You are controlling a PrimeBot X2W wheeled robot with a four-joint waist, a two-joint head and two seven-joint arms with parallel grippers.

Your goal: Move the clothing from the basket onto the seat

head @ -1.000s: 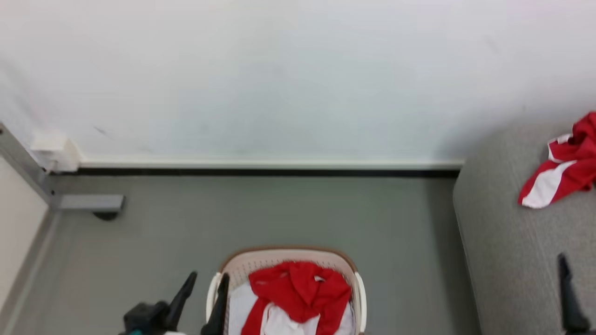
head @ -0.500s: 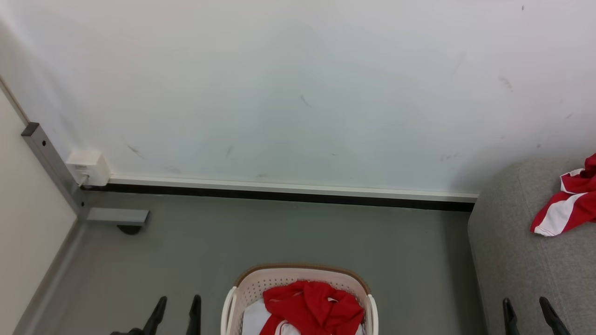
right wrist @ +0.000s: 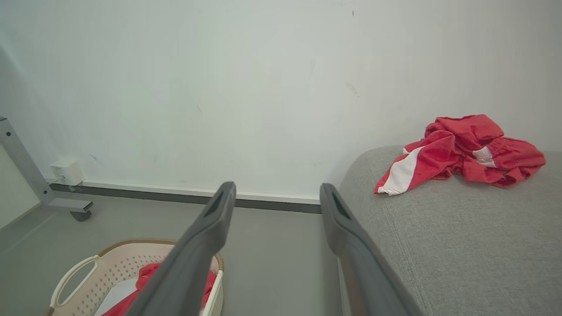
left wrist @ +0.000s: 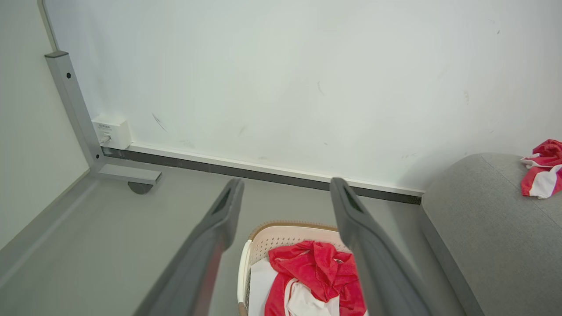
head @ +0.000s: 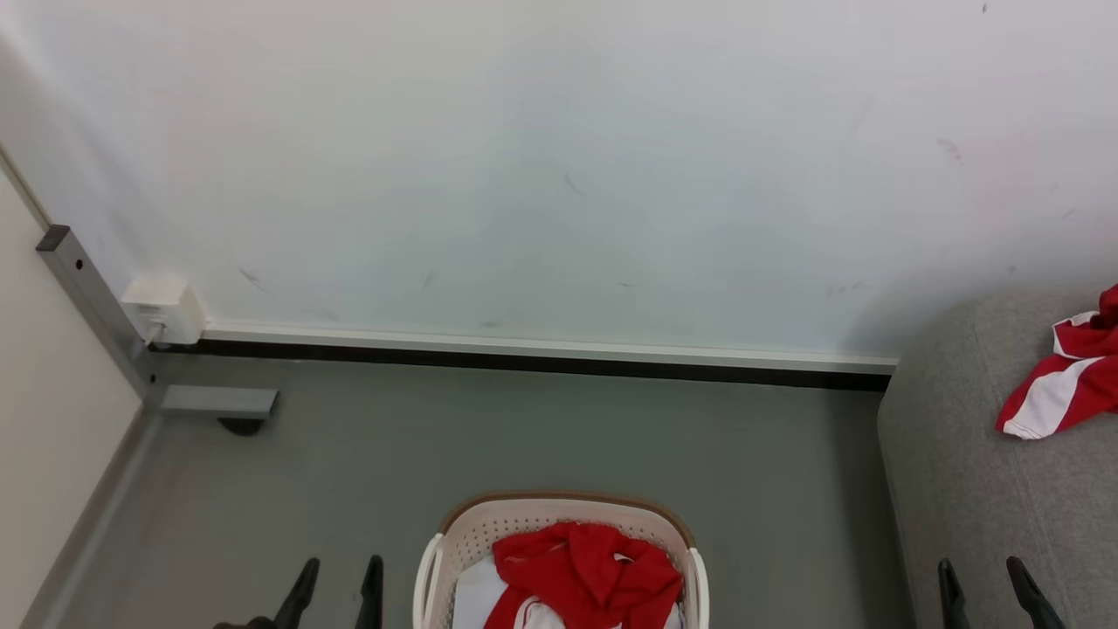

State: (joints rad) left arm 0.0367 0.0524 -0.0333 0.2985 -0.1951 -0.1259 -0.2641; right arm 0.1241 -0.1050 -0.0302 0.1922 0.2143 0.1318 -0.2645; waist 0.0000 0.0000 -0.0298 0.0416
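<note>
The cream perforated basket with a brown rim stands on the floor at the bottom centre, holding red and white clothing. The basket and its red clothing lie below and between the left fingers in the left wrist view. On the right is the grey seat, with a red and white garment lying on it; the right wrist view shows that garment crumpled on the seat. My left gripper stands open left of the basket. My right gripper stands open over the seat's front.
A white wall with a dark skirting strip runs behind the grey floor. At the left a grey metal frame leg with a caster and a white wall box sit in the corner.
The camera has tilted up, so the basket sits lower in the picture. Both grippers have drawn back to the bottom edge; the left one was by the basket's rim, angled, and now points straight up.
</note>
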